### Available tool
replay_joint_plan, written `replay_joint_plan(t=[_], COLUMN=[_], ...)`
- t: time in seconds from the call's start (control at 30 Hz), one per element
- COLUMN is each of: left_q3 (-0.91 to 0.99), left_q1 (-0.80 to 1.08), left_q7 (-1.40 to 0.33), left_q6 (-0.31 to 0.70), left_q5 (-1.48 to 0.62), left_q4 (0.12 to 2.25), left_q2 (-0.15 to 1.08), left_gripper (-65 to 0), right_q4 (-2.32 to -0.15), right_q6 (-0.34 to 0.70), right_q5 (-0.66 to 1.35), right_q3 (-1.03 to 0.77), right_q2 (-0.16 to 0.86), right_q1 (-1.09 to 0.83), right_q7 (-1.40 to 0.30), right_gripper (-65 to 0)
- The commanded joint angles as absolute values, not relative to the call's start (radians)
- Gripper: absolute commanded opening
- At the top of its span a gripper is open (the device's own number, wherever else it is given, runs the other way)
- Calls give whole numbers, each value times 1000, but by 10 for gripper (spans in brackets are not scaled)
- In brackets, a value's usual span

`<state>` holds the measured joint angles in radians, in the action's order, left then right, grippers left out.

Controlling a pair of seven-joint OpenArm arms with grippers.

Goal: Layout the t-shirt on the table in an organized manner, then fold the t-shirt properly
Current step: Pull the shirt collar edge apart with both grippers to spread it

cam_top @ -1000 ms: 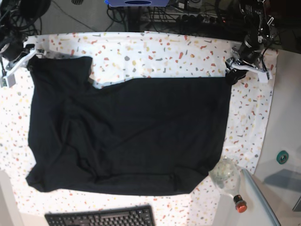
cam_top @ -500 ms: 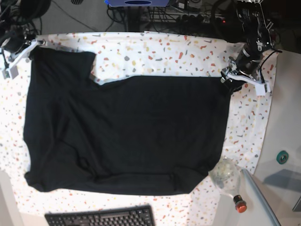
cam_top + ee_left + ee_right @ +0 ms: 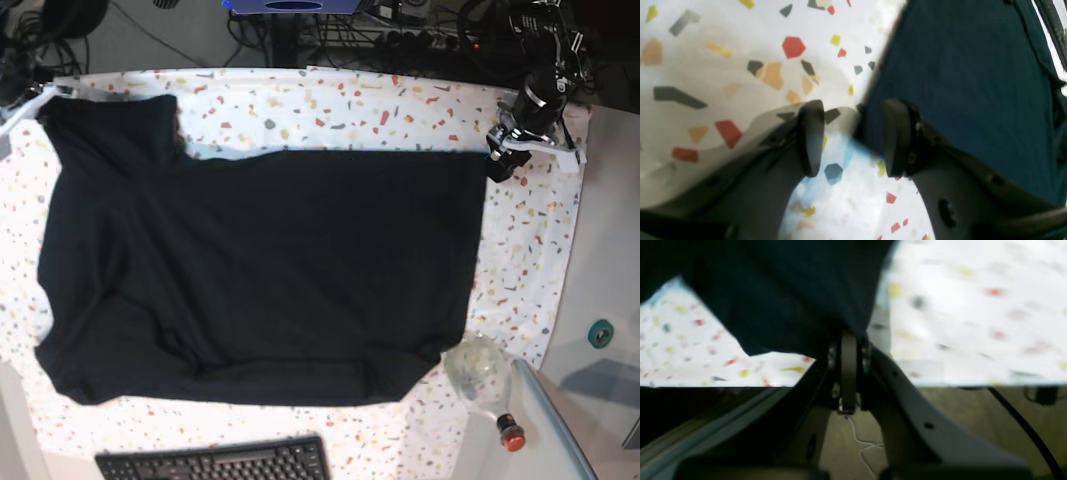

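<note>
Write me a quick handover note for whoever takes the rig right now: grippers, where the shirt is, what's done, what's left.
Left gripper: open, empty, at the t-shirt corner on the base view's right.
Right gripper: shut on the t-shirt, pinching its edge at the far corner on the base view's left, near the table edge.
T-shirt: spread nearly flat on the table, some bunching at the near edge.
Done: layout mostly finished.
Left: release the right grip, smooth the bunched near edge, then all the folding.

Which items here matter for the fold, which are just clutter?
In the job: t-shirt, table, left hand open beside the shirt's edge, right hand shut on the shirt.
Lying about: keyboard, clear bottle, cables.
</note>
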<state>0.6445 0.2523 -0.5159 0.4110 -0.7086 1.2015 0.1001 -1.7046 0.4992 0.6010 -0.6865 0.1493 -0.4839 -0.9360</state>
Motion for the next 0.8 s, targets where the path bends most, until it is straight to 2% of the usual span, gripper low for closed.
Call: replay_joint_plan(t=[0.0,0.3,0.47,0.77], left_q3=[644,642,644,584], left_q1=[255,263,272,277], left_q7=[-522,-527,-674,-676], left_q6=[406,406,407,407], left_q5=[-707,-707,-707,-707], left_q4=[1211,1277,1283,1285], left_q2=[105,84,77,35], left_gripper=[-367,-367,-367,-367], right_q4=[-1718,-1716,-1716,-1716], right_q6=[507,507,507,507], right_q5=[611,611,611,611], right_q3=[-690,-593,-593,-591], right_q2=[160,157,157,157], right_q1=[-490,-490,-487,-483], right_q7=[-929,-928,-926,-926], right_gripper=[-650,-650,-650,-650])
